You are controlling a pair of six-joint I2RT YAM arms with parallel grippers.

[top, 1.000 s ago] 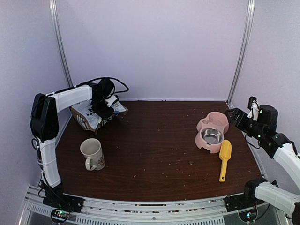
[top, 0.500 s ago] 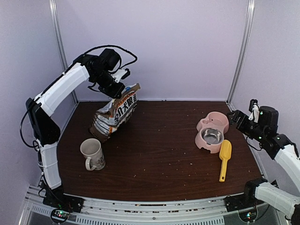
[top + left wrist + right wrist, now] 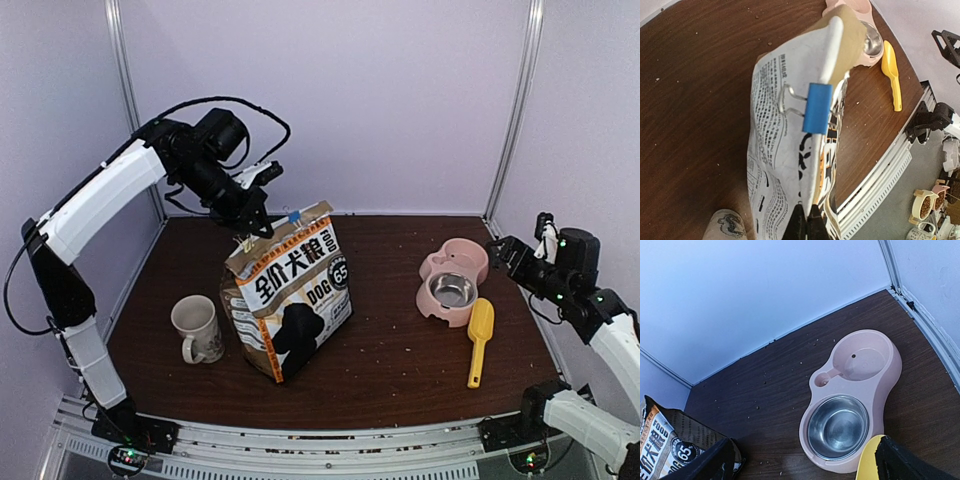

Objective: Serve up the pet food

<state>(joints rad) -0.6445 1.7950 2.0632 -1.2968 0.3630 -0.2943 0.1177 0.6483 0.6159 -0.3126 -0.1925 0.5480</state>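
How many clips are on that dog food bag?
2: a blue clip on the bag's folded top edge, along from where the left gripper pinches it, and a gold-coloured metal one right beside the gripper. Others may be hidden behind the fold.

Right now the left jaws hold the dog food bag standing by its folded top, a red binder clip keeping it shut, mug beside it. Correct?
One error: the binder clip is blue, not red, as the left wrist view shows. The rest stands: left jaws hold the dog food bag standing by its folded top, mug beside it.
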